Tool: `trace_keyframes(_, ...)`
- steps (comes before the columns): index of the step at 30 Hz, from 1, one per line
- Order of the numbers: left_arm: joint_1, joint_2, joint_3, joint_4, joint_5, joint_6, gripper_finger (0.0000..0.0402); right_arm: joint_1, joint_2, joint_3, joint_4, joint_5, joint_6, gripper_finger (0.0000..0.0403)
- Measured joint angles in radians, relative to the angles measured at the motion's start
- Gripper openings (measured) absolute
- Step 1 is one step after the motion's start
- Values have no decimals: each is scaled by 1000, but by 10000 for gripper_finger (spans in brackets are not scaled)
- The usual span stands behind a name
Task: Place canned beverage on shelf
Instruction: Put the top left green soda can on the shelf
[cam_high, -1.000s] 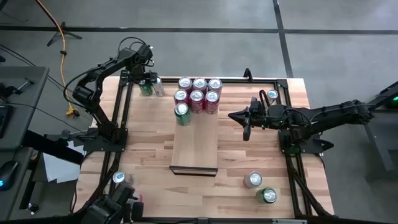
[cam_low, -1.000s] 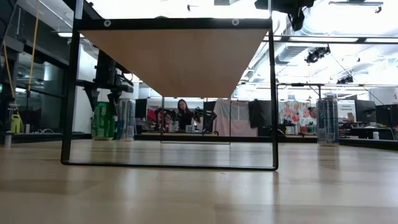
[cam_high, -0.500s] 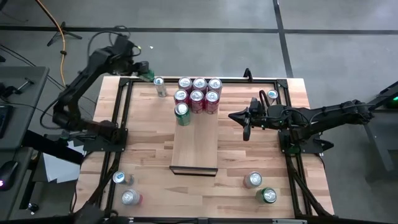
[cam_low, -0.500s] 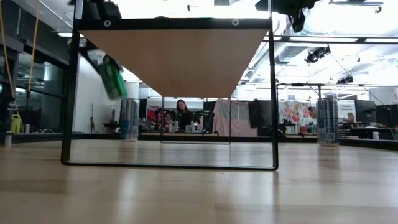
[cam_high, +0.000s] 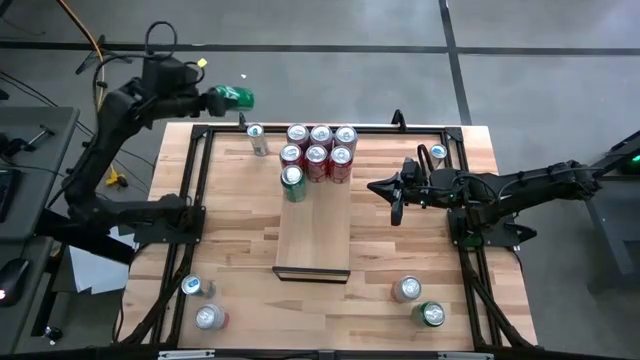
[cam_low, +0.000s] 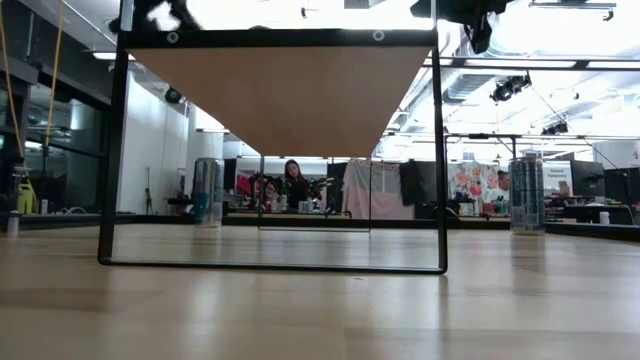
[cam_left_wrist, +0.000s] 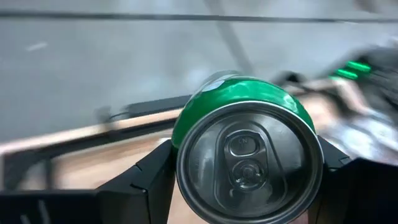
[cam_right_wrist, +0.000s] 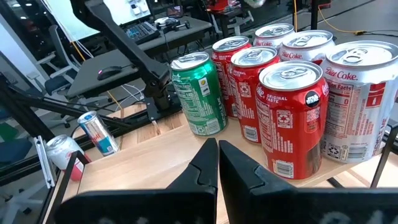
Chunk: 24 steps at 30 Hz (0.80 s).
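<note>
Both arms are built of matte black, jointed links with rounded housings at each joint. Thin black cables loop loosely off the upper links of the left arm. The right arm is a long dark tube ending in two slim, tapering black fingers with flat inner faces. The left arm's black fingers are broad and angular.

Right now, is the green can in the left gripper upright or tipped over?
Tipped. The high view shows the green can lying sideways in the left gripper, lifted beyond the table's far edge.
</note>
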Motion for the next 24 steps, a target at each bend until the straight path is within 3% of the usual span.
trace_keyframes(5,-161,-95,2,101,172,58,190,0,0,0,0,0,0,0)
trace_keyframes(9,-316,-190,4,195,224,10,190,0,0,0,-3,0,-1,0)
trace_keyframes(14,-509,-235,4,273,214,-95,190,0,0,0,-3,0,4,0)
trace_keyframes(19,-684,-193,3,424,159,-120,190,0,0,0,-3,1,4,0)
trace_keyframes(22,-789,-130,5,560,163,-67,190,0,0,0,-3,1,4,0)
trace_keyframes(24,-852,-74,39,552,164,18,190,0,0,0,-3,1,4,0)
